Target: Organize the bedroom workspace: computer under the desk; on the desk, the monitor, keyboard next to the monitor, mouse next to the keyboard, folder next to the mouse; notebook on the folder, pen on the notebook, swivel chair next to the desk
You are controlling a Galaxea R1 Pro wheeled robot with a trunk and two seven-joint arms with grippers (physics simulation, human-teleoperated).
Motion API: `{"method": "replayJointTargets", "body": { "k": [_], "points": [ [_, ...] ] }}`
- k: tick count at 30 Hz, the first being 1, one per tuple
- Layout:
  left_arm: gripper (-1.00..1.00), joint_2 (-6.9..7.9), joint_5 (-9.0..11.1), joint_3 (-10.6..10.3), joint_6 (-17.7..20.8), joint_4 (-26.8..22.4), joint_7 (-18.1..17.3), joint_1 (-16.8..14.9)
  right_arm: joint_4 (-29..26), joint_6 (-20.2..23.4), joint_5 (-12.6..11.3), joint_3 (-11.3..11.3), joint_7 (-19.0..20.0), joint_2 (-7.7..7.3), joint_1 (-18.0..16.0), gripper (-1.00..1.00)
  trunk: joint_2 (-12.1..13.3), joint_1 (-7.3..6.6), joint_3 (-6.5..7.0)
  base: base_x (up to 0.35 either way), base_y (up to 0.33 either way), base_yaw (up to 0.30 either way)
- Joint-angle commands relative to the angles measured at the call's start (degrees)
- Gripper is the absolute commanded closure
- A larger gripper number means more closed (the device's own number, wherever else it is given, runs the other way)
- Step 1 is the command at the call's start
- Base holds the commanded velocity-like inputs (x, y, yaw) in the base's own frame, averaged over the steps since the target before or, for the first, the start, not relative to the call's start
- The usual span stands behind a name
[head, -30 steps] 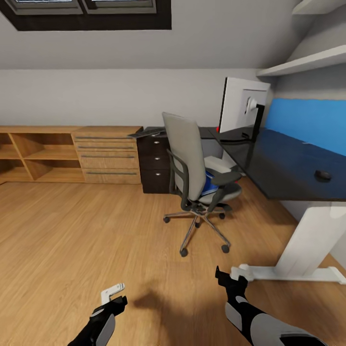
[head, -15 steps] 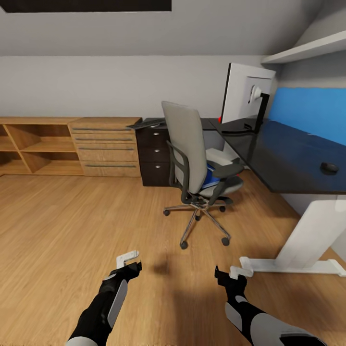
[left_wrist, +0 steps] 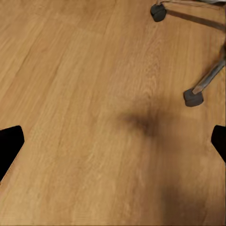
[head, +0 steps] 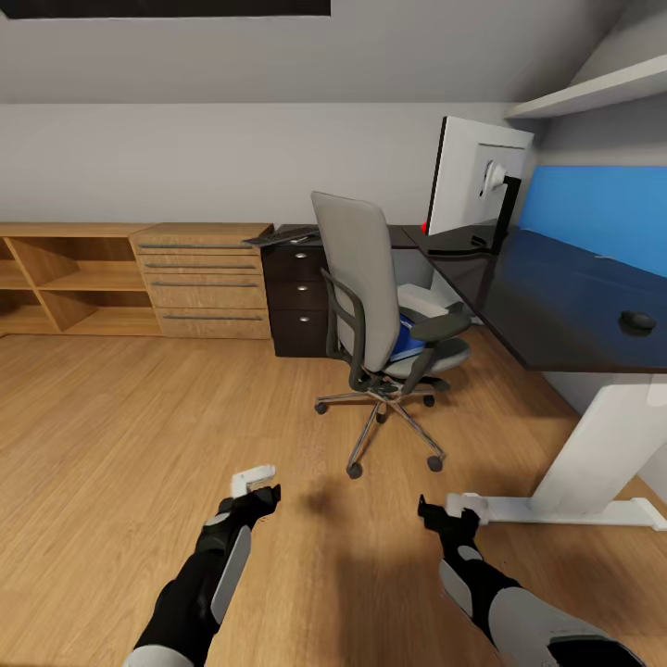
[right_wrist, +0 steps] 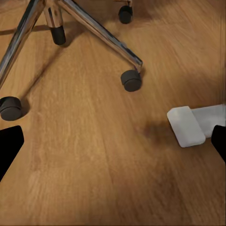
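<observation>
Folder (head: 408, 338) lies on the chair (head: 375, 306) seat, far ahead; right gripper (head: 443, 515) nearer; both it and the left gripper (head: 252, 496) are spread, empty.

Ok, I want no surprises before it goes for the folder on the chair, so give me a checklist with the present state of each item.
1. Folder on the chair seat: ok, blue shows there, partly hidden by the armrest.
2. Left gripper free: ok, jaws apart over bare floor, nothing held.
3. Right gripper free: ok, jaws apart, nothing held.
4. Mouse on the desk: ok.
5. Monitor on the desk: ok, standing at the corner.
6. Notebook and pen located: cannot tell.
</observation>
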Motion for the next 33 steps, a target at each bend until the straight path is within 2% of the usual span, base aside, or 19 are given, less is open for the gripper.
{"method": "replayJointTargets", "body": {
  "k": [1, 2, 5, 9, 10, 14, 16, 17, 19, 22, 26, 27, 33],
  "points": [
    [-1.0, -0.03, 0.63, -1.73, 0.38, -2.88, 0.34, -0.02, -1.96, 3.12, -0.64, 0.25, -0.07, -0.83, -1.07, -1.0, -0.02, -0.01, -0.06, 0.0, 0.0, 0.0],
    [-1.0, -0.03, 0.66, -2.45, 0.47, -4.34, 0.35, -0.02, -2.95, 4.88, -0.7, 0.26, -0.08, -1.25, -1.74, -1.0, -0.02, -0.01, -0.06, 0.0, 0.0, 0.0],
    [-1.0, -0.03, 0.82, -4.64, 3.06, -11.72, 0.37, -0.02, -6.46, 13.35, -1.22, 0.29, -0.11, -3.11, -7.36, -1.0, -0.02, -0.01, -0.06, 0.0, 0.0, 0.0],
    [-1.0, -0.03, 1.7, -5.22, 6.62, -14.64, 0.27, 0.05, -6.92, 16.54, -1.3, 0.28, -0.12, -3.75, -11.87, -1.0, -0.02, -0.01, -0.06, 0.0, 0.0, 0.0],
    [-1.0, -0.03, 2.47, -5.52, 8.13, -17.97, 0.18, 1.87, -4.32, 17.67, -1.43, 0.23, -0.12, -4.97, -13.82, -1.0, -0.02, -0.01, -0.06, 0.0, 0.0, 0.0],
    [-1.0, -0.03, 2.6, -6.18, 8.45, -23.53, 0.12, 6.69, -2.01, 17.85, -1.52, 0.14, -0.08, -5.49, -14.33, -1.0, -0.02, -0.01, -0.06, 0.0, 0.0, 0.0],
    [-1.0, 0.05, 2.59, -7.38, 8.52, -26.99, 0.12, 9.13, -1.61, 17.83, -1.5, 0.09, -0.09, -5.61, -14.42, -1.0, -0.02, -0.01, -0.06, 0.0, 0.0, 0.0],
    [-1.0, 0.37, 2.58, -8.43, 8.55, -29.93, 0.1, 11.3, -1.46, 17.75, -1.5, 0.07, -0.11, -5.68, -14.46, -1.0, -0.02, -0.01, -0.06, 0.0, 0.0, 0.0],
    [-1.0, 0.88, 2.57, -9.13, 8.57, -32.13, 0.1, 13.07, -1.36, 17.22, -1.54, -0.36, -0.12, -5.72, -14.49, -1.0, -0.02, -0.01, -0.06, 0.0, 0.0, 0.0],
    [-1.0, 1.17, 2.57, -9.43, 8.59, -33.16, 0.15, 13.9, -1.32, 15.44, -1.51, -1.94, -0.09, -5.68, -14.51, -1.0, -0.02, -0.01, -0.06, 0.005, -0.002, 0.0],
    [-1.0, 1.32, 2.57, -9.54, 8.59, -33.56, 0.21, 14.28, -1.24, 13.38, -1.27, -2.75, 0.06, -5.59, -14.51, -1.0, -0.02, -0.01, -0.06, 0.137, -0.091, 0.0],
    [-1.0, 1.35, 2.57, -9.56, 8.68, -33.58, 0.23, 14.39, -0.9, 10.68, -1.07, -2.94, 0.15, -5.6, -14.49, -1.0, -0.02, -0.01, -0.06, 0.033, -0.027, 0.0],
    [-1.0, 1.36, 2.58, -9.56, 8.9, -33.5, 0.23, 14.4, -0.87, 10.31, -0.99, -2.95, 0.2, -5.55, -14.45, -1.0, -0.02, -0.01, -0.06, 0.012, -0.01, 0.0]
  ]
}}
